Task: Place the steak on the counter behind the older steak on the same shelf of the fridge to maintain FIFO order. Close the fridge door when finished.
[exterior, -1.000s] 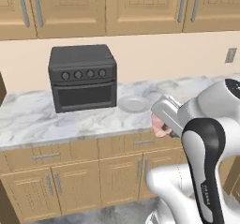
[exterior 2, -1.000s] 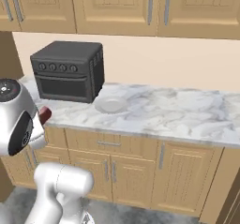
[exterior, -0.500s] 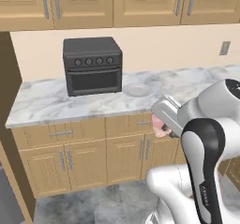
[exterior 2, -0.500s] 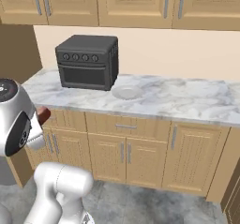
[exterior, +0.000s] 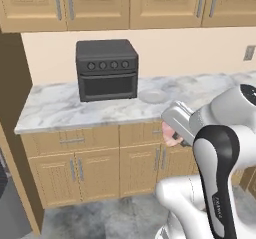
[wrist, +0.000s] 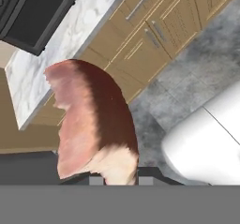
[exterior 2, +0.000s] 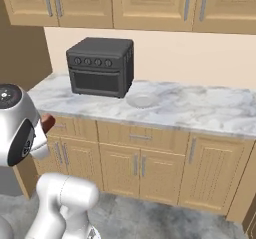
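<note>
Marbled white-and-grey stone runs across the left base view as the counter, with a dark grey toaster oven standing on it and a round white plate just to the oven's right. In front of the counter's edge and lower than its top hangs the gripper, jaws clenched on the steak, of which a small pink patch peeks out under the grey hand; the plate lies beyond the jaws and above them in this view, the oven farther off to their left. Light wooden cabinet fronts stand below the slab, level with the jaws and off to their left. In the right base view the same counter stretches to the right, with the toaster oven and the plate on it, both well apart from the steak, whose dark red end shows beside the arm's white round joint at the left edge; the fingers themselves are hidden there. In the hand view the steak stands upright right ahead of the jaws, pink on one side, darker red on the other, with a pale fat edge nearest the fingers. Past it lie the counter, the toaster oven, the cabinet fronts and a grey floor.
</note>
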You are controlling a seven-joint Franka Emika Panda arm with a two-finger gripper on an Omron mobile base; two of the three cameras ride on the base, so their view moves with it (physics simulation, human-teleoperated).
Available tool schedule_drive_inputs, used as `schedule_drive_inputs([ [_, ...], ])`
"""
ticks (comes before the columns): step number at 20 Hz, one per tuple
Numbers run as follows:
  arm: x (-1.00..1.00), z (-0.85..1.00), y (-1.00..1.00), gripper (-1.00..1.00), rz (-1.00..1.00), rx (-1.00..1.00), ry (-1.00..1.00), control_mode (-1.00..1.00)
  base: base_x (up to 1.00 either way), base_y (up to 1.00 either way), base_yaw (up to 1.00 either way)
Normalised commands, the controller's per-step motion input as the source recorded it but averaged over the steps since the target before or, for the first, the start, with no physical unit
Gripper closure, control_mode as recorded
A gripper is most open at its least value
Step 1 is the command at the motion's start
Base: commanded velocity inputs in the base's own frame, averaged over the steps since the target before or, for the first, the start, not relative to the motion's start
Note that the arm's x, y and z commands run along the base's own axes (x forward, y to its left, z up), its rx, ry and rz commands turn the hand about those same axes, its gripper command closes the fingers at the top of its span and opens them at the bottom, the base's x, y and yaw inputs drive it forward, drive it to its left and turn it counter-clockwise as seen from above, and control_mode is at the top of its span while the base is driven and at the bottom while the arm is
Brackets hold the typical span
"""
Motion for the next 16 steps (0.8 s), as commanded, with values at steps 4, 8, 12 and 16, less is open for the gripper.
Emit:
schedule_drive_inputs([
  [4,0.0,0.0,0.0,1.0,0.0,0.0,0.0,1.0,-0.42,0.51,0.47],
  [8,0.0,0.0,0.0,1.0,0.0,0.0,0.0,1.0,0.0,-0.6,0.72],
  [12,0.0,0.0,0.0,1.0,0.0,0.0,0.0,1.0,-0.04,-0.15,0.72],
  [16,0.0,0.0,0.0,1.0,0.0,0.0,0.0,1.0,-0.12,0.0,0.7],
])
